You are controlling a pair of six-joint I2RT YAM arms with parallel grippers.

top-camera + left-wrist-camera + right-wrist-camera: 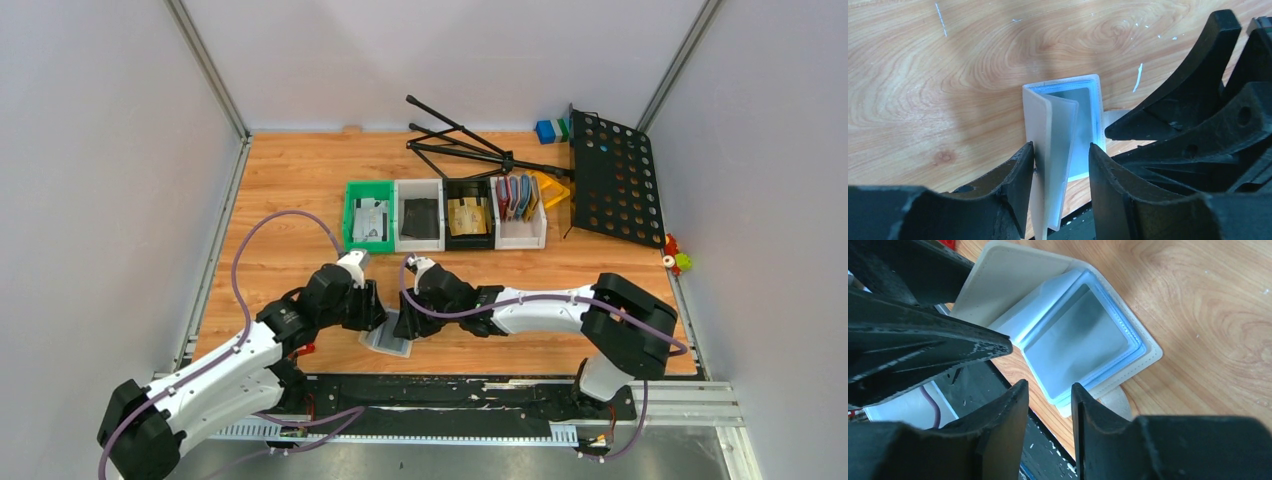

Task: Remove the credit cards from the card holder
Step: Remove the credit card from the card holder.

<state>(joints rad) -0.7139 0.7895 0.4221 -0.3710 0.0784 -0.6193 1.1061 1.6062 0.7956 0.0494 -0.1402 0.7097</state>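
Observation:
The card holder (388, 340) is a pale grey-blue wallet lying half open near the table's front edge. In the right wrist view its cover (1008, 285) is lifted, and a clear pocket shows a grey credit card (1075, 337) inside. My left gripper (1060, 150) is open and straddles the raised flap (1048, 150). Its left finger (1018, 170) touches the flap; the other stands clear. My right gripper (1048, 387) is open and empty, just short of the holder's near corner beside the closing tab (1115, 400). Both grippers meet over the holder in the top view (370, 310) (410, 322).
A row of bins stands behind: green (368, 215), white (418, 215), black (468, 215), and a white one holding upright wallets (521, 205). A black perforated music stand (612, 180) lies at the back right. A black strip (450, 390) runs along the front edge.

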